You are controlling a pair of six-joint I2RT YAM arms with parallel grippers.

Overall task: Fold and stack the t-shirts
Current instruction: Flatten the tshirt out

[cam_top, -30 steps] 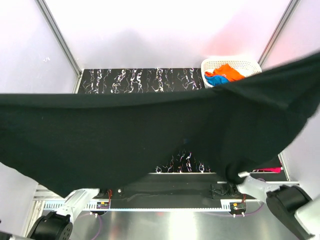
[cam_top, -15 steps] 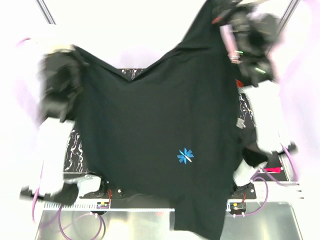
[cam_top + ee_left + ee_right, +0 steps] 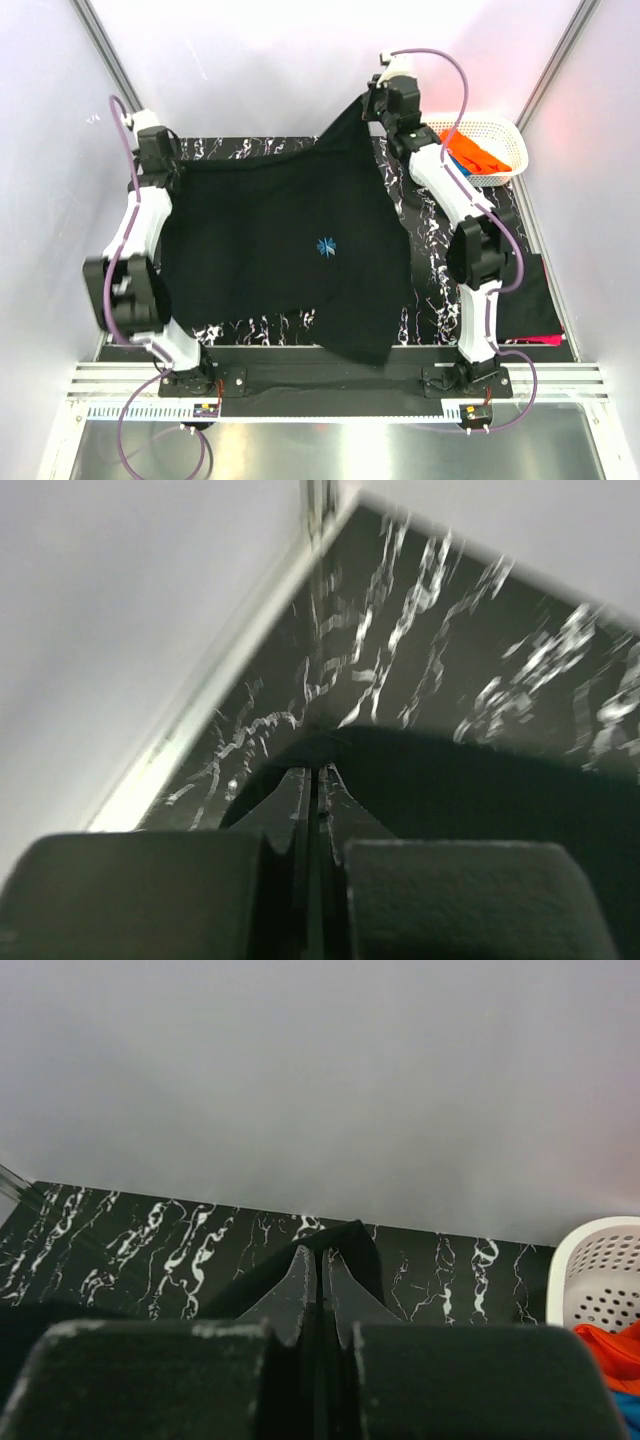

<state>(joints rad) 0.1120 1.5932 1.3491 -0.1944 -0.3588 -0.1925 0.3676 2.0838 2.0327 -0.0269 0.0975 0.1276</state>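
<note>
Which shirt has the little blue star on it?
The big black shirt stretched between the left gripper and right gripper; its star is mid-chest. The orange shirt in the basket shows none.

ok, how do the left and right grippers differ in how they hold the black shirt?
The left gripper pinches the shirt low, close to the table; the right gripper holds its corner raised, so the cloth peaks there. The left gripper sits at the table's left edge, the right gripper near the basket. Both are shut on the shirt.
</note>
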